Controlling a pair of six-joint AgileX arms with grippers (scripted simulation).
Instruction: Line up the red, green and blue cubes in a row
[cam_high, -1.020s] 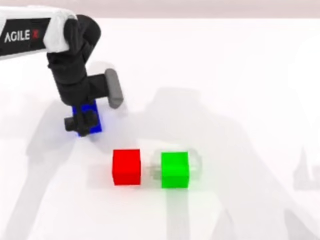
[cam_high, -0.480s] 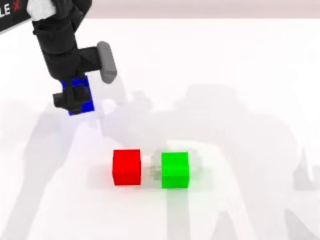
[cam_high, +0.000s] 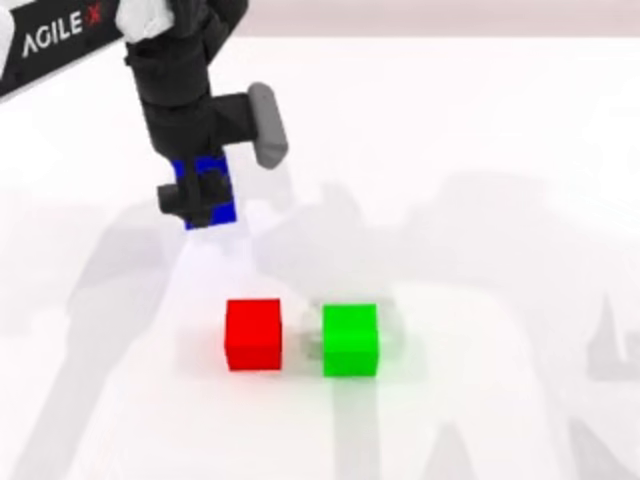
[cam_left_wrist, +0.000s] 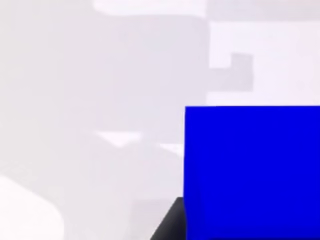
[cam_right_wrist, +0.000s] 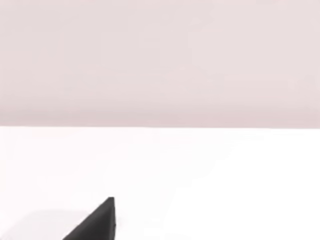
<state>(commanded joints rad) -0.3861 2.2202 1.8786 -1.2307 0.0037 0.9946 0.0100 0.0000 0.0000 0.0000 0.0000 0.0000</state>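
Observation:
The blue cube (cam_high: 214, 168) hangs above the table at the back left, with my left gripper (cam_high: 200, 197) shut on it. It fills much of the left wrist view as a large blue cube face (cam_left_wrist: 250, 170), and one dark fingertip (cam_left_wrist: 171, 226) presses against its side. The red cube (cam_high: 253, 335) and the green cube (cam_high: 350, 340) rest side by side on the table, red on the left, with a small gap between them. The blue cube is behind and slightly left of the red one. My right gripper (cam_right_wrist: 100, 225) is outside the top view.
The white table (cam_high: 480, 200) carries only the cubes and soft arm shadows. The right wrist view looks over bare table toward a pale pink back wall (cam_right_wrist: 160, 60).
My left gripper, holding the blue cube, first moved back and to the left, then shifted to the right. The red and green cubes stayed put.

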